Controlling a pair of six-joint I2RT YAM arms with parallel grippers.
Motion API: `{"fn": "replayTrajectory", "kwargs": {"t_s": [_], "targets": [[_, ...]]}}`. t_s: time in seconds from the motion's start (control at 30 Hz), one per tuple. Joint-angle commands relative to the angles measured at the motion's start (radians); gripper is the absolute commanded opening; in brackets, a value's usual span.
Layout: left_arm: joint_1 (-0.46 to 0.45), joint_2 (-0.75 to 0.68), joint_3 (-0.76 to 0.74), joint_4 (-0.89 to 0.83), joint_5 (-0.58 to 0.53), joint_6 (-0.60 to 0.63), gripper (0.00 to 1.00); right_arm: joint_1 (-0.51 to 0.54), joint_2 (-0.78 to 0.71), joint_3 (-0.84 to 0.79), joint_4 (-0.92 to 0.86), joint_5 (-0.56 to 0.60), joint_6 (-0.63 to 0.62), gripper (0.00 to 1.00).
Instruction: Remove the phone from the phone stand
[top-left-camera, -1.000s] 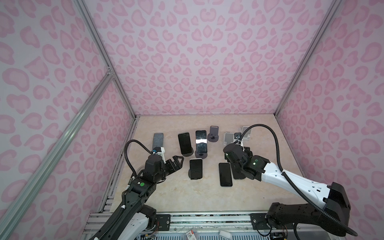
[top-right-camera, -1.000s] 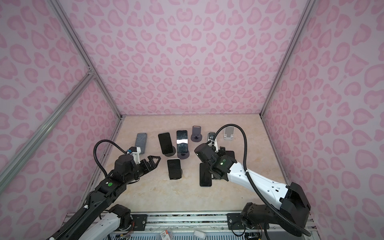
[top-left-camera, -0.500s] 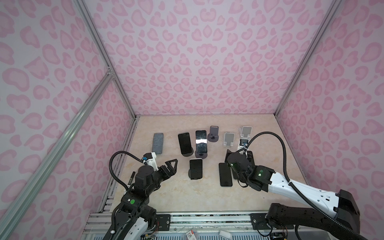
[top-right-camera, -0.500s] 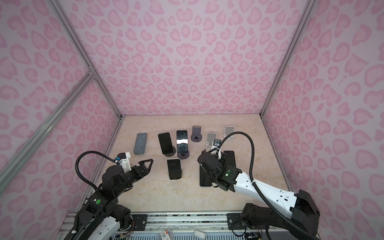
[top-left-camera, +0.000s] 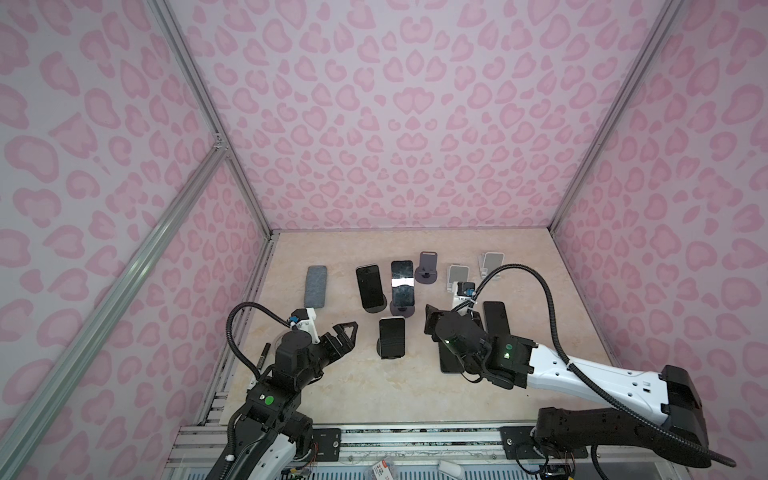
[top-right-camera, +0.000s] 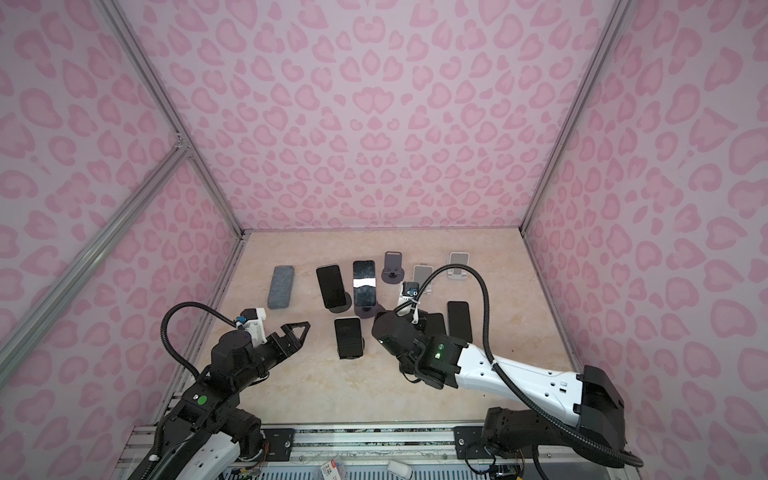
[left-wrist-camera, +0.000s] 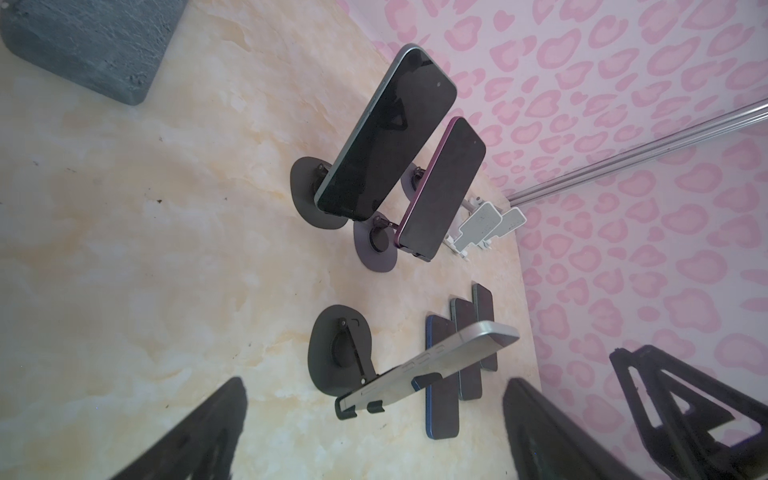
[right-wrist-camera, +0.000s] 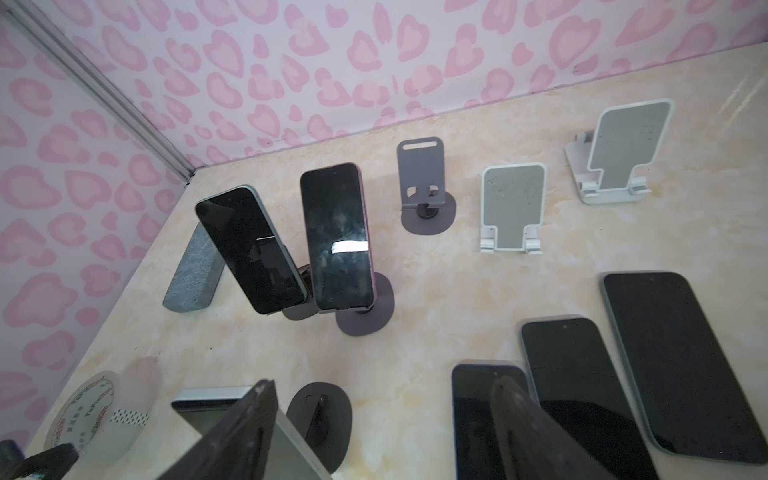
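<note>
Roughly half done, I judge: three flat phones (right-wrist-camera: 685, 365) lie on the desk (top-left-camera: 374, 395) near right, three sit propped, including the centre phone (top-left-camera: 391, 343) on its phone stand (left-wrist-camera: 338, 349); left end effector (top-left-camera: 343, 336) and right end effector (right-wrist-camera: 382, 388) both gape empty.

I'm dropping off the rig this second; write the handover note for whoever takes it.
Left hand: open, empty, pointed toward the silver phone on the front black stand.
Right hand: open, empty, by the three flat phones on the right.
Done: three phones lie on the table; grey stand and two white stands are empty.
To do: silver phone, teal-edged phone and purple phone, each on a stand.
</note>
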Motion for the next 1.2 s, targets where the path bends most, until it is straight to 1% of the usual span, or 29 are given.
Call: {"fn": "replayTrajectory", "kwargs": {"t_s": [0.0,0.07,0.13,0.3,0.4,0.67,0.8,0.93,1.17], "targets": [[0.001,-0.025,-0.023,0.003,-0.021,-0.061,0.99,0.022,0.074,0.035,0.027,-0.021,0.050,0.85],[0.000,-0.060,-0.060,0.025,-0.044,-0.109,0.99,0.030,0.131,0.069,0.058,-0.043,0.050,0.86],[0.001,-0.099,-0.088,0.033,-0.067,-0.138,0.99,0.037,0.194,0.124,0.051,-0.055,0.040,0.88],[0.001,-0.161,-0.092,0.002,-0.079,-0.144,0.99,0.041,0.299,0.226,0.000,-0.069,0.027,0.90],[0.001,-0.182,-0.102,0.005,-0.082,-0.153,0.99,0.047,0.326,0.243,0.006,-0.073,0.016,0.90],[0.000,-0.189,-0.123,0.024,-0.084,-0.155,0.99,0.057,0.420,0.326,-0.073,-0.062,0.001,0.93],[0.001,-0.190,-0.127,0.024,-0.084,-0.147,0.99,0.061,0.459,0.357,-0.109,-0.057,0.021,0.94],[0.001,-0.189,-0.129,0.024,-0.085,-0.140,0.99,0.068,0.491,0.370,-0.105,-0.058,0.019,0.96],[0.001,-0.191,-0.135,0.024,-0.087,-0.138,1.00,0.071,0.532,0.392,-0.141,-0.043,0.076,0.96]]}}
